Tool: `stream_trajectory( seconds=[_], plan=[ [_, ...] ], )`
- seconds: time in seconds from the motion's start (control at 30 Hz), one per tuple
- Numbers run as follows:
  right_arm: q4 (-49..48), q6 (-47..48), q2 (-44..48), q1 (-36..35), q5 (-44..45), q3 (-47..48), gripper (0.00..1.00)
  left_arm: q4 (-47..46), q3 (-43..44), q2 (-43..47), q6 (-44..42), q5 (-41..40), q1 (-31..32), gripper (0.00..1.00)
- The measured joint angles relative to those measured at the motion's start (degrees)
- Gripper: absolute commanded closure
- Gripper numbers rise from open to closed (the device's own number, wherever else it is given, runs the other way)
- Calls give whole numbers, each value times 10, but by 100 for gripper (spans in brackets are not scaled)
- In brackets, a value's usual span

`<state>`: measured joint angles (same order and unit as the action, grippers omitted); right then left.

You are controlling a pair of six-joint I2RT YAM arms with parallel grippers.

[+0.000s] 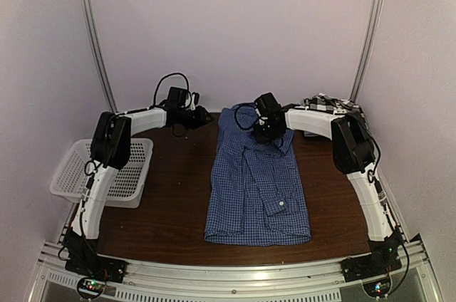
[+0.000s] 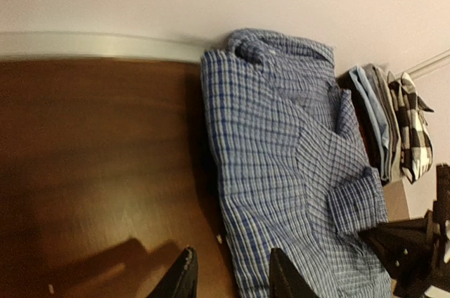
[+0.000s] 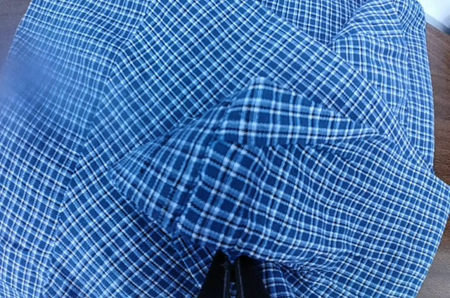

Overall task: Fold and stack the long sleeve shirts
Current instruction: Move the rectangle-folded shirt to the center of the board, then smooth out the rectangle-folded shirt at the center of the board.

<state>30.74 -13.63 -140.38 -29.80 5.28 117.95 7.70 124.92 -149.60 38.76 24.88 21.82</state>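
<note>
White mesh basket (image 1: pixel 135 174) — dark table (image 1: pixel 178 195)

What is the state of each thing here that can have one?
Blue shirt: flat on table, sleeves folded in.
Checked shirt: on the pile in the far right corner.
Basket: upright, at table's left edge.
Left arm: jaws open, holding nothing.
Right arm: jaws shut on the blue shirt.

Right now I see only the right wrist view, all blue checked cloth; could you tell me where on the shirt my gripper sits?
Observer: The right gripper is at the blue shirt's far end, by the collar.
Operator: And the other arm?
Observer: The left gripper is open, near the shirt's far left corner.
Operator: Any other shirt?
Observer: A black-and-white checked shirt tops a cloth pile at the far right corner.
</note>
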Motion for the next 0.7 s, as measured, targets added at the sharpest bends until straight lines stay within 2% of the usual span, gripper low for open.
stream_trajectory(
  seconds=[0.2,0.37,0.5,0.7],
  plan=[
    [9,4,18,4,-1,0,95,32,-239,245,-17,-39,58,63],
    [17,4,47,15,-7,8,95,61,-364,404,-19,-97,169,61],
    [16,3,72,28,-20,19,95,93,-429,447,-3,-140,267,59],
    [16,-1,109,41,-38,24,95,167,-458,443,38,-200,373,58]
  ],
)
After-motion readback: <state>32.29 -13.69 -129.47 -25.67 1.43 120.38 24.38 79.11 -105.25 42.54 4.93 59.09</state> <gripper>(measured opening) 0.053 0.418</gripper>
